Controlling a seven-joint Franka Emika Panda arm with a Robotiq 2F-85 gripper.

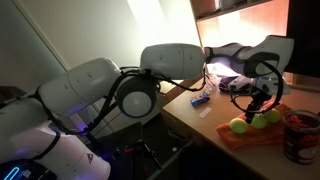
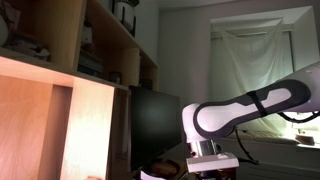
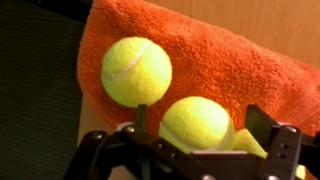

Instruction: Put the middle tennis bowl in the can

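An exterior view stands close behind the arm [image 1: 100, 90], looking along it to the table [image 1: 185, 120] and towel [image 1: 250, 138]. An exterior view faces the arm [image 2: 240, 110] from low, near shelves [image 2: 100, 50]. The wrist view looks closely down at that towel [image 3: 220, 60].

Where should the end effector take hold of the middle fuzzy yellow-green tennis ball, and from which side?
Around its widest part, from straight above. The middle fuzzy yellow-green tennis ball is round and lies on an orange towel with a neighbour ball on either side, so the end effector should probably close on its free sides.
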